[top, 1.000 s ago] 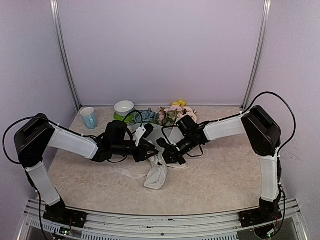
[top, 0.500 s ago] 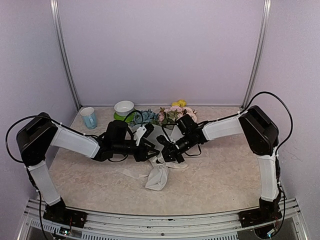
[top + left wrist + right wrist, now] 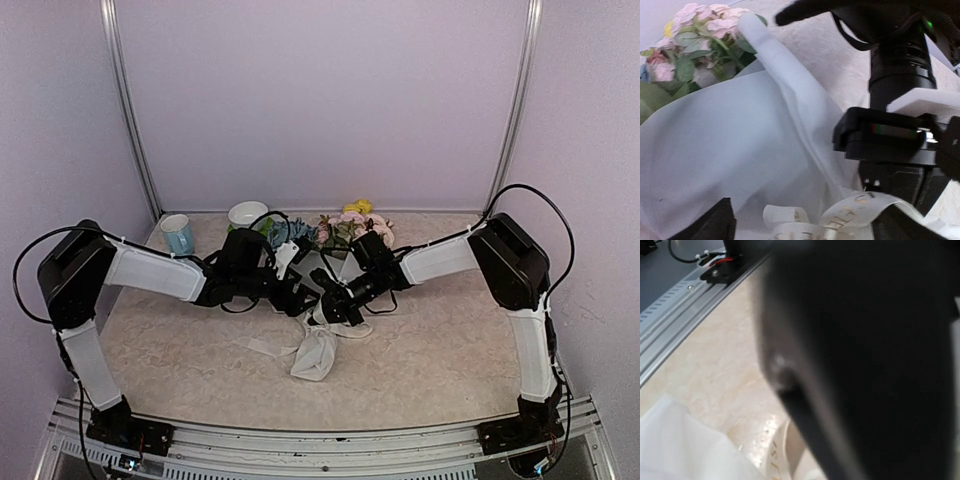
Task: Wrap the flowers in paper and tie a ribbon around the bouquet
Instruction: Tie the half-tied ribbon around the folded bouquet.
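The marbled beige worktop [image 3: 450,350] is shown from above, with the left arm [image 3: 150,275] and right arm [image 3: 445,258] reaching inward to meet over its middle. The bouquet [image 3: 318,345] is laid between them: its white translucent paper [image 3: 730,150] is gathered to a narrow tail toward the near edge, and the pink, yellow and blue flowers [image 3: 345,228] are turned toward the back wall. A white bowl [image 3: 248,214] and a pale blue mug [image 3: 178,235] are placed at the far left. The cream lettered ribbon [image 3: 840,217] is looped over the paper and trails onto the worktop. The left fingers [image 3: 300,298] are spread wide, with the ribbon lying loose between them. The right fingers [image 3: 330,305] are fully closed just beside them; whether the ribbon is pinched cannot be told.
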